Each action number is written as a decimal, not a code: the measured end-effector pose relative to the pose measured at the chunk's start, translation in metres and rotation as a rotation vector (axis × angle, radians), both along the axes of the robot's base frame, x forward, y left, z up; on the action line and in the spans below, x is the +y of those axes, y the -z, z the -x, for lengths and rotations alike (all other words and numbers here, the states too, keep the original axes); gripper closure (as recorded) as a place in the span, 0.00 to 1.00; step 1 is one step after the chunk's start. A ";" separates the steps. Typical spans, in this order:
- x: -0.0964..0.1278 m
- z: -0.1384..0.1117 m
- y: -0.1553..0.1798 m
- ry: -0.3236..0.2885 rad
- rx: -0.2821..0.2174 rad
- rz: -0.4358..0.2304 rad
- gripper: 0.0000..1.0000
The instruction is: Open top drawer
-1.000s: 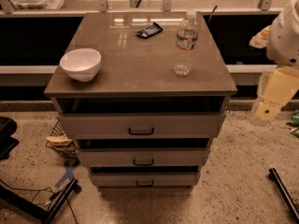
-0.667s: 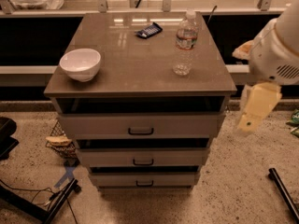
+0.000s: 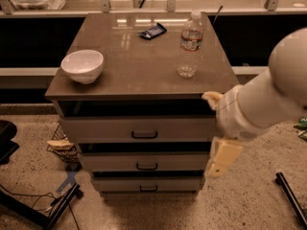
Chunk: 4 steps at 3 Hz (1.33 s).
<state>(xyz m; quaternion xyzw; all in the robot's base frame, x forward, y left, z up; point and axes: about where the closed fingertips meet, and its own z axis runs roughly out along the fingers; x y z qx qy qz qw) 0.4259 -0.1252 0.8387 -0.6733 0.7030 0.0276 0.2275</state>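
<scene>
The top drawer [image 3: 105, 130] is the widest pale grey front under the brown cabinet top, with a small black pull handle [image 3: 144, 135]. It sits closed, flush with the cabinet. Two narrower drawers [image 3: 110, 163] lie below it, also closed. My gripper [image 3: 221, 159] hangs at the right front corner of the cabinet, level with the top drawer and to the right of the top drawer's handle. The white arm [image 3: 273, 92] reaches in from the right.
On the cabinet top [image 3: 139, 61] stand a white bowl [image 3: 82, 65] at the left, a clear water bottle [image 3: 189, 44] at the right and a dark packet [image 3: 152, 31] at the back. A wire basket [image 3: 61, 145] and cables lie on the floor at the left.
The arm and gripper have moved left and down, from beside the cabinet's right edge to in front of its right front corner. The drawers have not moved.
</scene>
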 end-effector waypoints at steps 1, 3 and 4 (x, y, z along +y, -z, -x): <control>0.036 -0.005 0.052 -0.072 -0.037 -0.018 0.00; 0.093 -0.027 0.112 -0.139 -0.089 0.100 0.00; 0.091 -0.035 0.112 -0.117 -0.109 0.137 0.00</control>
